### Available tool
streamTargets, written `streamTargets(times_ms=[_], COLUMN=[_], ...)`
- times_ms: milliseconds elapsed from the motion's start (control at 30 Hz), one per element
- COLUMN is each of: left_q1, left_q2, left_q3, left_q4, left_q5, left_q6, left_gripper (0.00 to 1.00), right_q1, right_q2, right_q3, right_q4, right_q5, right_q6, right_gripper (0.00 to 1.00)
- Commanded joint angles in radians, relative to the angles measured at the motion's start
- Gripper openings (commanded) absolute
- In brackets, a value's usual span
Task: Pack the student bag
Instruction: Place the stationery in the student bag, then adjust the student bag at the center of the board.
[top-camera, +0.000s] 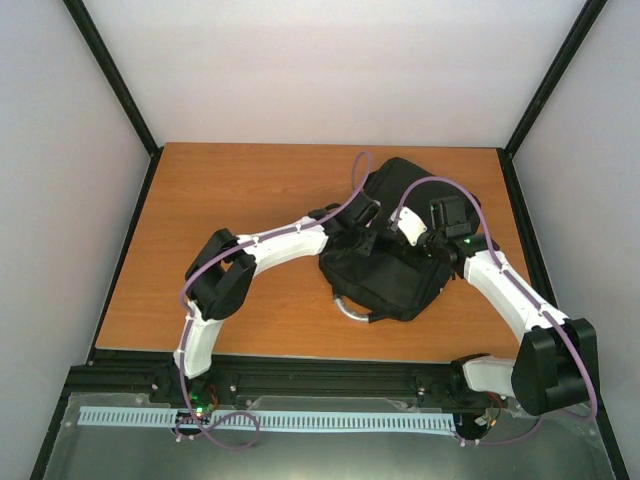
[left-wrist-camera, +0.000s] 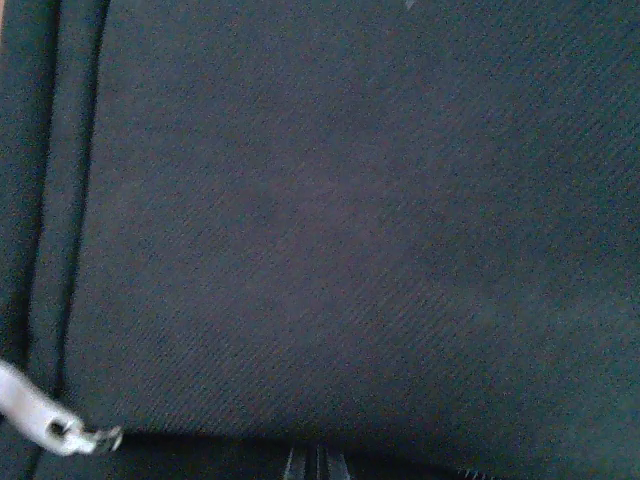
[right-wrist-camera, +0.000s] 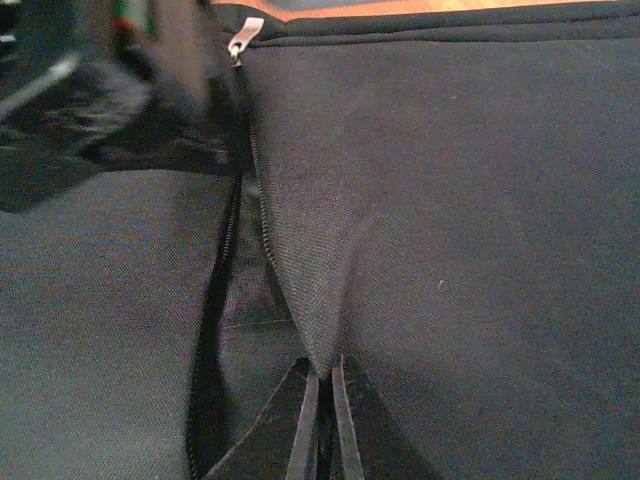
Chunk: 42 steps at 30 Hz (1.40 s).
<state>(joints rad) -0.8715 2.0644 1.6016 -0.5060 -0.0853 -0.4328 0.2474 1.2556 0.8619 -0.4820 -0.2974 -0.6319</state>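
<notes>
The student bag (top-camera: 395, 275) is a large black backpack lying on the wooden table, its grey loop handle (top-camera: 350, 308) towards me. Both grippers are on top of it. My right gripper (right-wrist-camera: 322, 385) is shut on a raised fold of the bag's fabric (right-wrist-camera: 310, 300), just beside the open zip (right-wrist-camera: 205, 330) with its metal pull (right-wrist-camera: 243, 38). In the top view it is over the bag's middle (top-camera: 402, 240). My left gripper (left-wrist-camera: 318, 466) shows only its fingertips, close together at a fabric edge. Black bag fabric (left-wrist-camera: 350, 220) fills its view, with a grey zip pull (left-wrist-camera: 50, 425) at lower left.
The table (top-camera: 230, 190) has black frame posts at its back corners (top-camera: 150, 150) and white walls around it. The left arm's elbow (top-camera: 220, 275) rests over the table's left half, the right arm's elbow (top-camera: 555, 360) at the near right corner.
</notes>
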Motion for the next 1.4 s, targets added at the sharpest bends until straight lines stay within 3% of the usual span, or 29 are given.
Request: streamTargets(times_ms=[0,200,333,500,667,800,867,967,1067,1233,1367], left_q1=[-0.004,-0.004,-0.004,-0.004,-0.003,0.022,0.065,0.146,0.207,0.277,0.282], left_q2=[0.032,-0.02,-0.095,-0.243,-0.4,-0.454,-0.46,-0.448,-0.407,-0.312,-0.249], left_q3=[0.062,-0.047,-0.122,-0.26,-0.424,-0.473,-0.495,-0.532,-0.543,-0.558,-0.538], left_q4=[0.178,0.361,0.374,0.345,0.337,0.295,0.305,0.364,0.392,0.521,0.591], left_q5=[-0.002,0.063,0.091,0.126,0.068,-0.028,-0.024,0.075,0.142,0.348,0.42], left_q6=[-0.007,-0.03,-0.039,-0.053,-0.084,-0.134,-0.176,-0.239,-0.285,-0.322,-0.34], left_gripper=[0.01,0.02,0.03,0.13,0.48,0.85,0.92,0.94,0.91,0.79,0.69], right_q1=[0.003,0.003,0.003,0.003,0.003,0.003,0.004,0.003,0.003,0.003,0.004], right_q2=[0.006,0.009,0.018,0.029,0.038,0.066,0.053,0.029,0.044,0.109,0.216], right_q3=[0.014,0.015,0.016,0.019,0.02,0.049,0.078,0.138,0.216,0.288,0.316], right_q4=[0.007,0.003,-0.002,-0.006,-0.014,-0.075,-0.122,-0.187,-0.24,-0.218,-0.174], right_q5=[-0.054,-0.051,-0.052,-0.051,-0.058,-0.107,-0.167,-0.267,-0.311,-0.283,-0.196], right_q6=[-0.005,-0.003,-0.006,-0.008,-0.013,-0.034,-0.047,-0.05,-0.028,0.036,0.104], right_gripper=[0.03,0.03,0.03,0.04,0.05,0.34,0.44,0.51,0.51,0.41,0.29])
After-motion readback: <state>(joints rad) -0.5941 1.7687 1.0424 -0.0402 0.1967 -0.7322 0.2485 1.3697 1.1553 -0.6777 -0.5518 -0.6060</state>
